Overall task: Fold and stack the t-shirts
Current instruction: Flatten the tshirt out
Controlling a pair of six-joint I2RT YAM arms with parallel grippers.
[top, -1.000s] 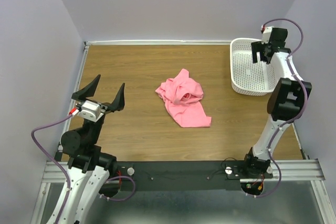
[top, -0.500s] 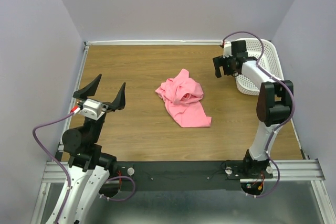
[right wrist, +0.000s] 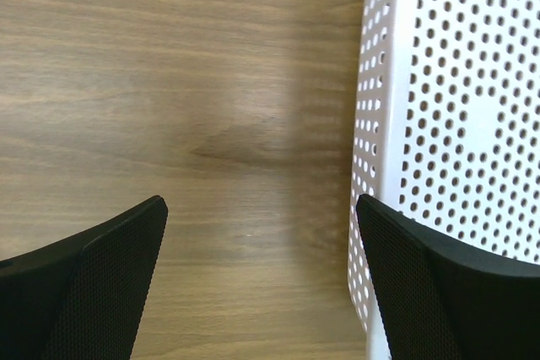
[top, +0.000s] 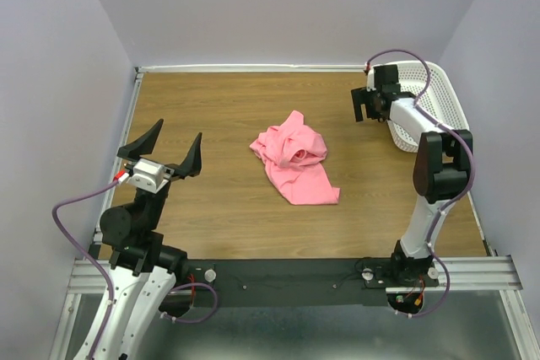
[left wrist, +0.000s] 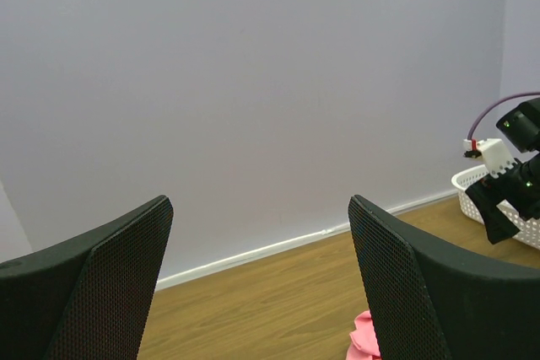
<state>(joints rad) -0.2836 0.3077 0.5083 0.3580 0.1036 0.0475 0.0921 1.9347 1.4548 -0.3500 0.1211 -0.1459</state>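
Note:
A salmon-pink t-shirt [top: 293,164] lies crumpled in a heap on the middle of the wooden table; a corner of it shows low in the left wrist view [left wrist: 364,339]. My left gripper [top: 167,147] is open and empty, raised at the left side, well left of the shirt. My right gripper [top: 369,107] is open and empty at the far right, just left of the white basket, above bare wood in the right wrist view [right wrist: 257,225].
A white perforated plastic basket [top: 430,107] stands upright at the far right corner, its wall right beside my right gripper [right wrist: 439,107]. Purple walls close in the table on the left, back and right.
My right arm swung left from over the basket to the table beside it, then back a little right. The basket shifted right and turned a little. The left arm and shirt stayed still.

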